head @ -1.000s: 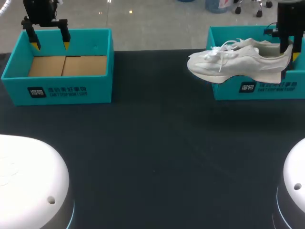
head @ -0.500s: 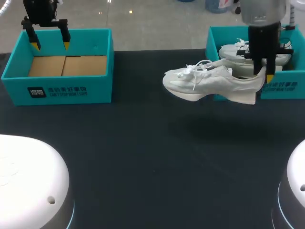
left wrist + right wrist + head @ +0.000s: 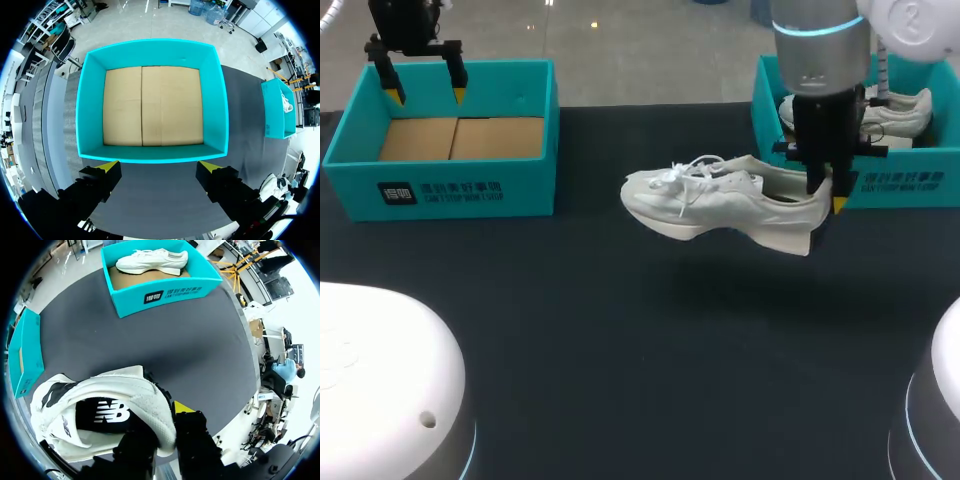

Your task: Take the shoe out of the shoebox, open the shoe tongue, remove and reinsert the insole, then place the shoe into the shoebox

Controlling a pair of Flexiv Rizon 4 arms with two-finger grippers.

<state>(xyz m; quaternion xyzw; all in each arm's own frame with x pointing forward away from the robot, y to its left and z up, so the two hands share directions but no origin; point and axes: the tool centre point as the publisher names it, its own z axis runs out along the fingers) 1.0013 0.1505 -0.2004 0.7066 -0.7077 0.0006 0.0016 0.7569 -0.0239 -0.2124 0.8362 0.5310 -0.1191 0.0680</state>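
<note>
Left gripper (image 3: 425, 95): fingers spread, nothing between them, hanging over the far wall of the left box (image 3: 440, 195). From the left wrist, its yellow tips frame the near wall. The box is a teal open tray with stiff, straight walls and two plain brown cardboard panels as its floor.

Table (image 3: 620, 350): dark, matte, flat cloth-like surface.

Shoe (image 3: 720, 200): out of the box, in the air above the table between the two boxes, nearer the right one. Long axis runs across the table, toe toward my left, heel toward my right, sole down and roughly level. White soft-looking upper, loose white laces, thick pale wedge sole. The right wrist view shows a dark insole inside.

Right gripper (image 3: 825, 195): clenched on the shoe's heel rim from above, one finger apparently inside the collar and one outside with its yellow tip showing. This arm carries the shoe alone; my left arm is well apart from it.

Right box (image 3: 910, 185): same teal tray, with a second shoe (image 3: 900, 108) lying in it.

Judgement: next comes setting the shoe down, with its toe already facing my free left fingers for the tongue.
</note>
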